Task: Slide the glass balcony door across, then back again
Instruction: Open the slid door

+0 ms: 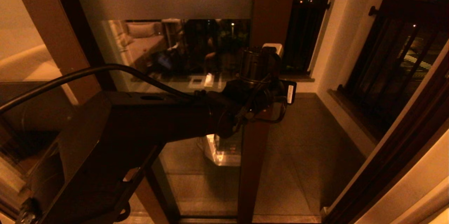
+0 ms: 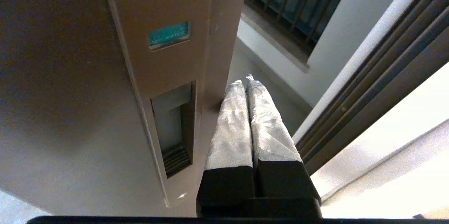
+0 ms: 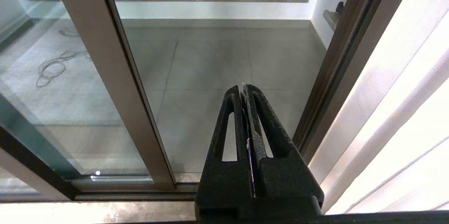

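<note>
While its two tape-wrapped fingers [image 2: 233,125] lay pressed flat together with nothing between them, the left gripper [image 2: 246,83] stood just beside the edge of the door's stile, its tips close to the brown frame; whether they touched it could not be told. Next to the fingers, a recessed slot handle [image 2: 174,128] was sunk into the stile, and a small teal label [image 2: 168,34] sat on the same face further along. In the head view the left arm [image 1: 140,122] reached across from the lower left, its wrist at the stile about mid-height, with a black cable [image 1: 87,73] arching over it.

The right gripper [image 3: 242,89] was likewise clenched on nothing, its black fingers [image 3: 229,125] meeting along their length, and it hung apart from the door, pointing at the tiled balcony floor [image 3: 210,62] through the open gap.

The glass balcony door [image 1: 196,41] stood partly slid across: its dark brown stile ran down the middle of the head view, the frosted band crossing the glass near the top, and the opening lay to its right. Beyond that gap were the white balcony wall [image 1: 336,41] and a dark railing [image 1: 396,52], and the door jamb [image 1: 393,153] slanted along the right side. A lighter brown post [image 1: 45,31] stood to the left of the panel.
</note>
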Tool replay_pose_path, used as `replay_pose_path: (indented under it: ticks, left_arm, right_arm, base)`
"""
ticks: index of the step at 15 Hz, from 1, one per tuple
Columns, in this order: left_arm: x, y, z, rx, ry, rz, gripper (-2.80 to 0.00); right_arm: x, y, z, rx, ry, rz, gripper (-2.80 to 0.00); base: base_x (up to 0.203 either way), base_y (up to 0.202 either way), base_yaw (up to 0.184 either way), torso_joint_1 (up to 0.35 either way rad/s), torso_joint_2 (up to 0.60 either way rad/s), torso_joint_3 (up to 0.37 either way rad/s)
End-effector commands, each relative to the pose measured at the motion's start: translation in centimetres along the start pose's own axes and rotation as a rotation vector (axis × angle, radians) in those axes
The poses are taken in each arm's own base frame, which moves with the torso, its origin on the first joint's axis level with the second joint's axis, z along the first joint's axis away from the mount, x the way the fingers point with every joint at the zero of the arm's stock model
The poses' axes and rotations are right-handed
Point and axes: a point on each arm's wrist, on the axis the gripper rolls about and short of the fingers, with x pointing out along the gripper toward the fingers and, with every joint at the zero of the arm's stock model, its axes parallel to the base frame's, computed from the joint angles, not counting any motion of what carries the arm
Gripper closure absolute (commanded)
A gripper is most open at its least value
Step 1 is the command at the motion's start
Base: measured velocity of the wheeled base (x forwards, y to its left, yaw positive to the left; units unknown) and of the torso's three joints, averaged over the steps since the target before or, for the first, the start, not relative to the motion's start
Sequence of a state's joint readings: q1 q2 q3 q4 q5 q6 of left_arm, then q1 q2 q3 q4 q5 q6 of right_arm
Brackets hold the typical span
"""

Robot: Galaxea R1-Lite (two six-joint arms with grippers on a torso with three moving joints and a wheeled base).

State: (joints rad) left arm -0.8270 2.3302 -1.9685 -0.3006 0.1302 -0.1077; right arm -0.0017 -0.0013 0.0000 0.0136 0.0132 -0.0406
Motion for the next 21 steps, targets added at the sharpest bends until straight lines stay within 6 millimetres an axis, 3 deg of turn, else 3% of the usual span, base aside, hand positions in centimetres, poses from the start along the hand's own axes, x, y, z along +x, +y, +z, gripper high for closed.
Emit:
replay_pose_path:
  ticks: [1,21]
  left_arm:
    - [0.1,0.4,0.0,0.0,-0.002,0.009,0.0]
    - [0.0,2.9,0.7,0.032,-0.018,0.109,0.0]
  right_arm:
    - [0.0,0.0,0.0,-0.001,0.001,0.001,0.0]
    - [0.0,0.0,0.0,-0.001,0.001,0.001,0.0]
  base:
    - [0.0,0.0,0.0,0.0,0.0,0.0]
    - [0.0,0.0,0.0,0.0,0.0,0.0]
